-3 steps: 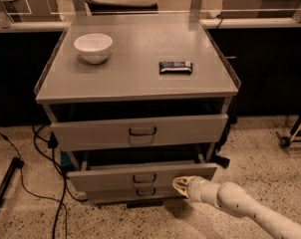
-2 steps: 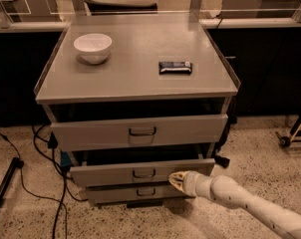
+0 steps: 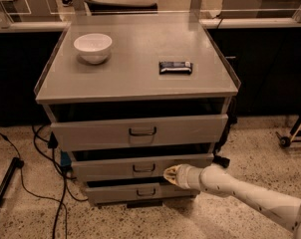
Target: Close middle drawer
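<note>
The middle drawer (image 3: 110, 166) is a grey metal drawer with a low front and a small dark wire handle, second of three in the cabinet. It stands only slightly out, less than the top drawer (image 3: 90, 131) above it. My gripper (image 3: 169, 173) is on a white arm that comes in from the lower right. Its tip rests against the right part of the middle drawer's front, just right of the handle. The bottom drawer (image 3: 115, 192) sits just below.
A white bowl (image 3: 92, 47) and a dark snack bar (image 3: 175, 67) lie on the cabinet top (image 3: 135, 78). Black cables (image 3: 41, 148) run on the speckled floor at the left. A wheeled stand (image 3: 290, 136) is at the right.
The middle drawer has slid back into the cabinet, and my gripper has moved forward with it against its front.
</note>
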You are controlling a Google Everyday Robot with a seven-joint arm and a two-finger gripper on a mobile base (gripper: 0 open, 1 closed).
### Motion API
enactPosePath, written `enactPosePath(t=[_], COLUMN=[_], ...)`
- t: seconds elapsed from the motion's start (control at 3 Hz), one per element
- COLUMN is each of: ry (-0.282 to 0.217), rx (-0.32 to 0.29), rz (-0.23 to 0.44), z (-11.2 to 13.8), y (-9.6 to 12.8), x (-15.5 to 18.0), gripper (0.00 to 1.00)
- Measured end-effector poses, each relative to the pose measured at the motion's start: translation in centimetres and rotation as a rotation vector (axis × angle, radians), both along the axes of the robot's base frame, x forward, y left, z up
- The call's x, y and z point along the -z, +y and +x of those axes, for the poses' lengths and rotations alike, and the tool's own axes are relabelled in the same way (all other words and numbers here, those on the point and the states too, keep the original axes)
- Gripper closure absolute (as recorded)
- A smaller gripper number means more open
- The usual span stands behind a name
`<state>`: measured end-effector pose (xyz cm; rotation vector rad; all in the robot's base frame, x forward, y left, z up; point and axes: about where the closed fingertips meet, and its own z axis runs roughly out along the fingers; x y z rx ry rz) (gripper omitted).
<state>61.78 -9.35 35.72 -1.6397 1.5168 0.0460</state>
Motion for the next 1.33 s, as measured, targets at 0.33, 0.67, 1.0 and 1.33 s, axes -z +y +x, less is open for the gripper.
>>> enactPosePath(t=[0.33,0.67,1.0,1.33], ry=[0.017,0.084,0.192,0.215], rx=[-0.004,-0.006,-0.007,-0.013], rz=[0.009,0.032,0.054,0.058], z=[-0.9,-5.1,-9.5,-10.5], y=[0.1,-0.2,-0.8,-0.6], x=[0.1,0.1,-0.6,-0.7], gripper=[1.00,1.00,1.00,0.85])
